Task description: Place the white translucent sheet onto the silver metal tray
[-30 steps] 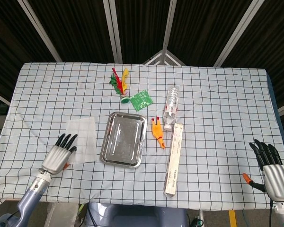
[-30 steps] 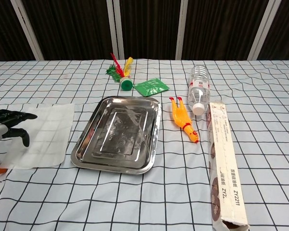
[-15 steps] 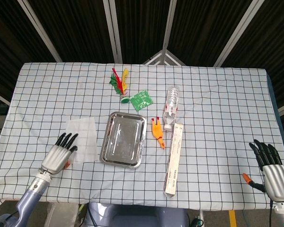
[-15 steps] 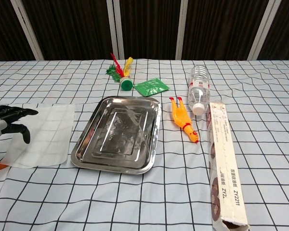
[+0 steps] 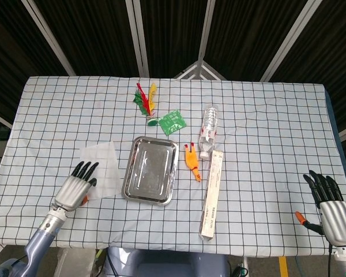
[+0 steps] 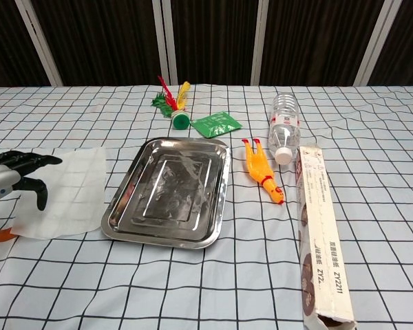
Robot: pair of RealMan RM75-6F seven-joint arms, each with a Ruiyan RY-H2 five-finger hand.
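Since the earlier frames the left robot hand [image 5: 76, 188] has edged toward the tray, and the white translucent sheet [image 5: 102, 167] has slid a little with it; its near edge now looks slightly lifted. The sheet lies on the desk [image 5: 265, 115] at 9 o'clock of the silver metal tray [image 5: 150, 177], just beside its rim, not on it. The left robot hand sits on the sheet's near-left corner, fingers [image 6: 29, 161] laid forward over the film and thumb curled below; it seems to press or pinch the corner, but a closed grip cannot be confirmed. The right robot hand [image 5: 332, 210] rests at the desk's 4 o'clock corner, fingers spread and holding nothing.

To do this step well, I judge the hand should secure the corner firmly between thumb and fingers before lifting, then carry the sheet low toward 3 o'clock so the limp film does not fold under itself or catch the tray's raised rim, and let go only once most of it lies inside the rim.

The head view shows both hands and the whole layout: the shuttlecock [image 5: 145, 100] and green packet [image 5: 172, 122] at 12 o'clock of the tray, the rubber chicken [image 5: 191, 162], bottle [image 5: 209, 130] and long box [image 5: 212, 194] at 3 o'clock. The chest view omits the right hand but shows the thumb under the fingers and the sheet's curled edge.
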